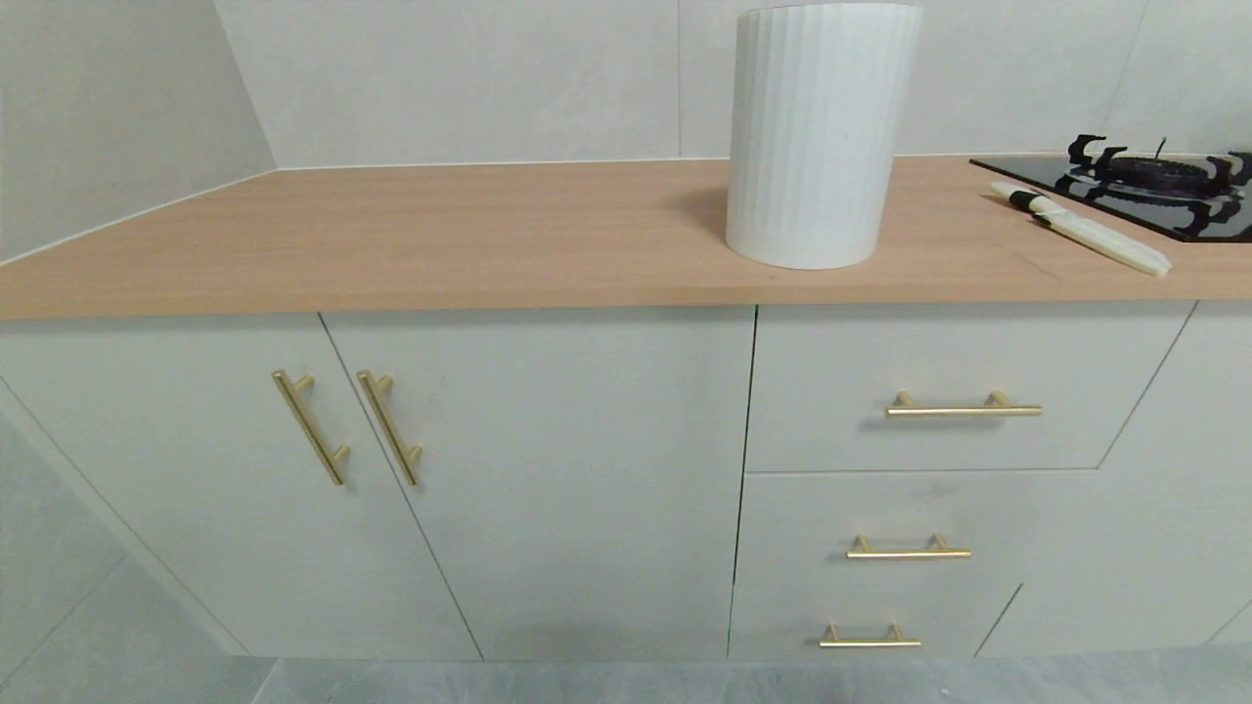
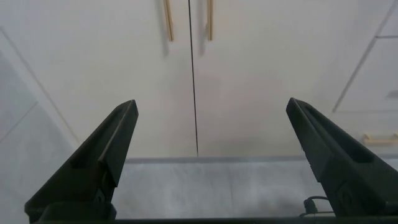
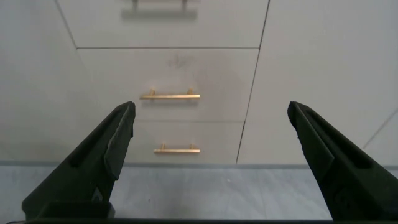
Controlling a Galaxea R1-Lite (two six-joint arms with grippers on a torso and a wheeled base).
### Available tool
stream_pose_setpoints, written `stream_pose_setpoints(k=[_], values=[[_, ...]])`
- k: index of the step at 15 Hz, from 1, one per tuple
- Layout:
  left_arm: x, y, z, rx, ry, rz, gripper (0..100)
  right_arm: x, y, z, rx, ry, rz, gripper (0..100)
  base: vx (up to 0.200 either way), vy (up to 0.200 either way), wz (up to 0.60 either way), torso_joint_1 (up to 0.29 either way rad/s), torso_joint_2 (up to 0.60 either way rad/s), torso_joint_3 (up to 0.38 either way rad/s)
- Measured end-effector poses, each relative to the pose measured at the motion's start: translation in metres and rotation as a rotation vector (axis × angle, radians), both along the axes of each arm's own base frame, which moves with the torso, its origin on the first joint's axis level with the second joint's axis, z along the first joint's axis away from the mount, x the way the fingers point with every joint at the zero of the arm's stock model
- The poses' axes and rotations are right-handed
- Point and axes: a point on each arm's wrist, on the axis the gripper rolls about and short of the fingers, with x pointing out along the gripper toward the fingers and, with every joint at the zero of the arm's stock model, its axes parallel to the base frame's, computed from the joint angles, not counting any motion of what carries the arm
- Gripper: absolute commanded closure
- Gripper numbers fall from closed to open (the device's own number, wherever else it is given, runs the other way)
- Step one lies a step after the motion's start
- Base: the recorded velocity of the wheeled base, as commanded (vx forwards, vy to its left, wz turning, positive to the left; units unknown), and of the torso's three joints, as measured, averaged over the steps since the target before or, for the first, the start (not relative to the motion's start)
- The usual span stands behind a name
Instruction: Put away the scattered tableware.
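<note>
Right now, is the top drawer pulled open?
No, the top drawer sits shut, its front flush with the cabinet door beside it.

No text, label or number can be read on anything here

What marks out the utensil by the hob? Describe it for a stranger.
On the wooden countertop, find the black hob at the right end. Beside it lies a long pale utensil, slim and black-banded, unlike the tall ribbed white container.
</note>
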Motion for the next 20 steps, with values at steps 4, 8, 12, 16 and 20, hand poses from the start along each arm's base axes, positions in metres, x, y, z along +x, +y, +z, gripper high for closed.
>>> stream_pose_setpoints(k=[4,8,12,16,20], values=[[0.0000,0.0000,0.0000,-0.001,0.000,0.000,0,0.0000,0.0000,0.0000,0.000,0.000,0.000,0,0.100,0.000,0.00,0.001,0.00,0.002],[0.0000,0.0000,0.0000,-0.001,0.000,0.000,0,0.0001,0.0000,0.0000,0.000,0.001,0.000,0,0.000,0.000,0.00,0.000,0.00,0.000],[0.0000,0.0000,0.0000,0.000,0.000,0.000,0,0.0001,0.0000,0.0000,0.000,0.001,0.000,0,0.000,0.000,0.00,0.000,0.00,0.000],[0.0000,0.0000,0.0000,0.000,0.000,0.000,0,0.0001,0.0000,0.0000,0.000,0.001,0.000,0,0.000,-0.200,0.00,0.006,0.00,0.001],[0.0000,0.0000,0.0000,0.000,0.000,0.000,0,0.0001,0.0000,0.0000,0.001,0.001,0.000,0,0.000,-0.200,0.00,0.005,0.00,0.000]])
